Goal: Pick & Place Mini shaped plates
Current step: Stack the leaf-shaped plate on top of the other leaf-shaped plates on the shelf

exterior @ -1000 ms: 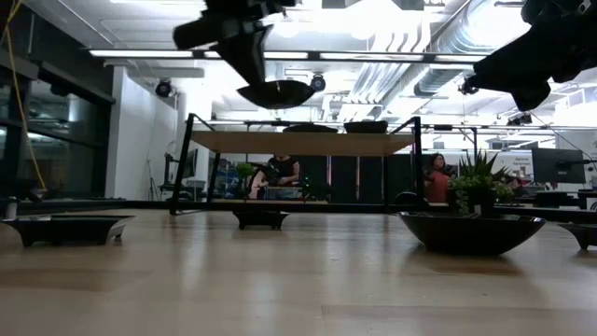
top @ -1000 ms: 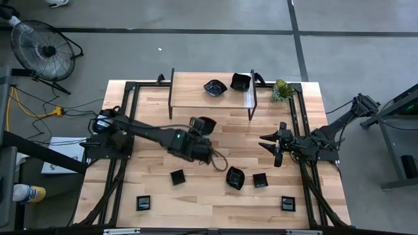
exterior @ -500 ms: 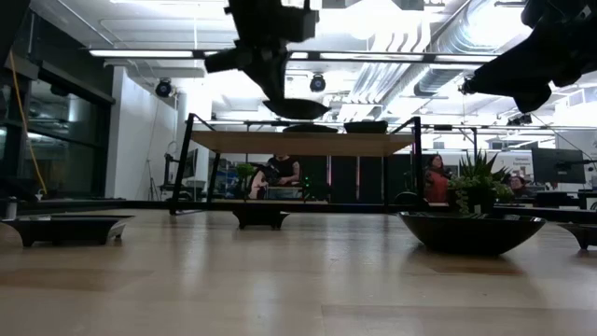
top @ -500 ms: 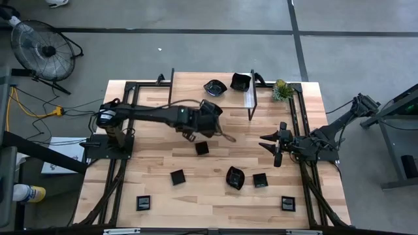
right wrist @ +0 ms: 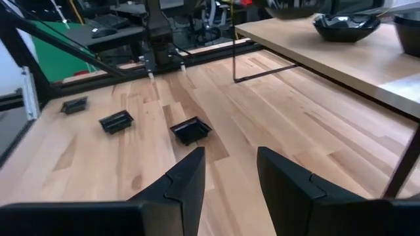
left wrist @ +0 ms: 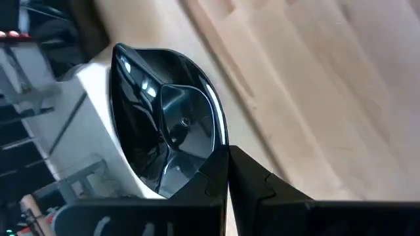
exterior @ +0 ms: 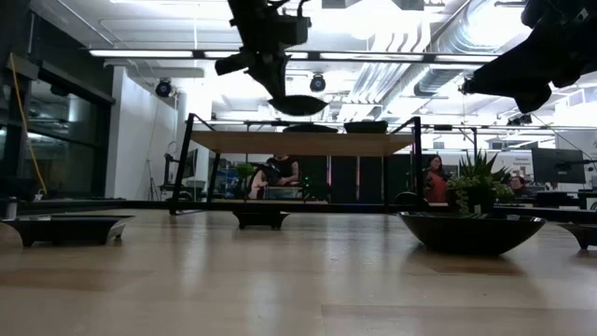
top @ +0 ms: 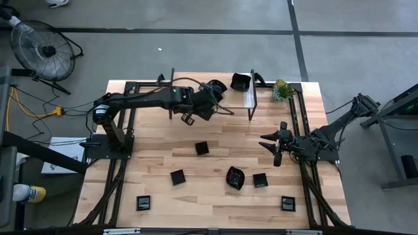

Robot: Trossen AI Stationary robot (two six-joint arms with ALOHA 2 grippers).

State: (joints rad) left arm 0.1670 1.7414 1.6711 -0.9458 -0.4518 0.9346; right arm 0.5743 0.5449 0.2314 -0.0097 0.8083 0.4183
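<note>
My left gripper (top: 209,98) is over the raised wooden shelf (top: 232,98) at the table's far side. It is shut on a glossy black leaf-like mini plate (left wrist: 167,121), which hangs just above the shelf top (exterior: 297,103). Two more black plates (top: 240,81) (top: 217,85) rest on the shelf. Several small black plates lie on the table, among them a square one (top: 202,149) and a wavy one (top: 235,177). My right gripper (top: 271,145) waits at the table's right side, open with nothing between its fingers (right wrist: 230,170). My left gripper pinches the plate's rim (left wrist: 220,154) at one end between its two fingers. The fingers slant down onto it from the table's left. The plate is lifted clear and hangs roughly level, hollow side up, below the fingers (exterior: 277,86) and a little above the shelf.
A small green plant (top: 282,90) stands at the far right beside the shelf. Black frame rails (top: 124,130) run along the table's left and right sides. Bare wood (top: 241,134) lies between the shelf and the loose plates. People sit in the room behind (exterior: 280,173).
My left gripper has carried the plate from mid-table toward the far edge and a little up, ending over the shelf. Its wrist has rolled on the way. It has stayed shut on the plate, which stays clear of the table.
</note>
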